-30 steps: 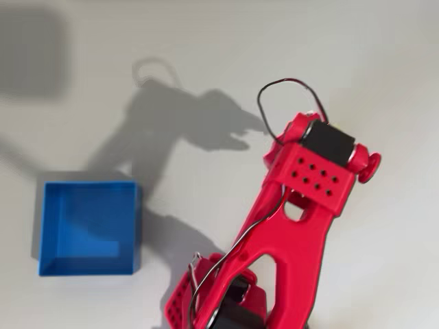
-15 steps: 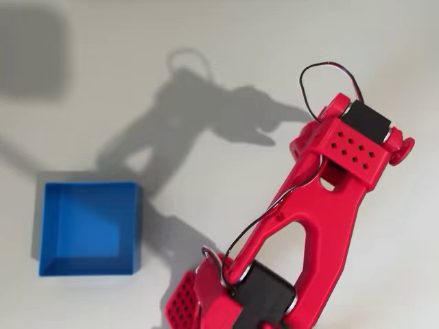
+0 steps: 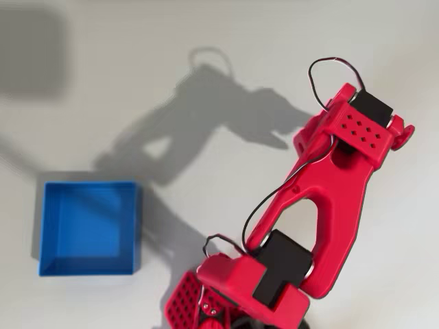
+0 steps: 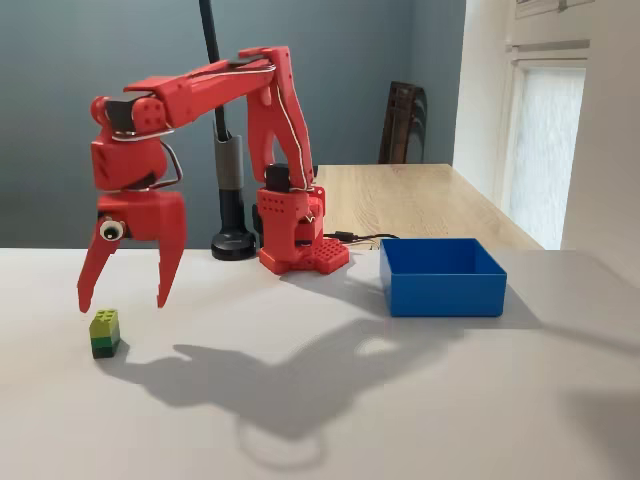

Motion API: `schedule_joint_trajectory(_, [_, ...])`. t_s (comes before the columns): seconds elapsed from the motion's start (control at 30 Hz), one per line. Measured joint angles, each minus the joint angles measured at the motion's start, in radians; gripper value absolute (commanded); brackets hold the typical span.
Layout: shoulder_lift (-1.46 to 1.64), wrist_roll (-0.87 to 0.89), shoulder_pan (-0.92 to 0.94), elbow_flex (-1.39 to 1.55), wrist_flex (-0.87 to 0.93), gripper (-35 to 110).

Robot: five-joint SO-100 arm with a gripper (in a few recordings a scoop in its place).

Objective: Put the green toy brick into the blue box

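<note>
Red two-finger gripper (image 4: 122, 302): jaws spread, empty; swung away from the shallow square blue plastic box (image 4: 443, 277) to above the lime-green studded plastic brick (image 4: 104, 333), brick at its 6 o'clock. Pick-up pending.

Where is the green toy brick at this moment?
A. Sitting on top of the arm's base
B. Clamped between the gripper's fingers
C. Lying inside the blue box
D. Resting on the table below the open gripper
D. In the fixed view the green toy brick rests on the table, just below the gripper, whose fingers are spread apart above it; the blue box stands far off to the right.
</note>
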Motion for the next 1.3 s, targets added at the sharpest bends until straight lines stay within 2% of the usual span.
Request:
schedule_joint_trajectory(0.3, [-0.087, 0.0, 0.0, -0.071, -0.043, 30])
schedule_joint_trajectory(0.97, [-0.167, 0.034, -0.002, -0.109, -0.11, 2])
schedule_joint_trajectory(1.3, [-0.167, 0.034, -0.003, -0.109, -0.104, 0])
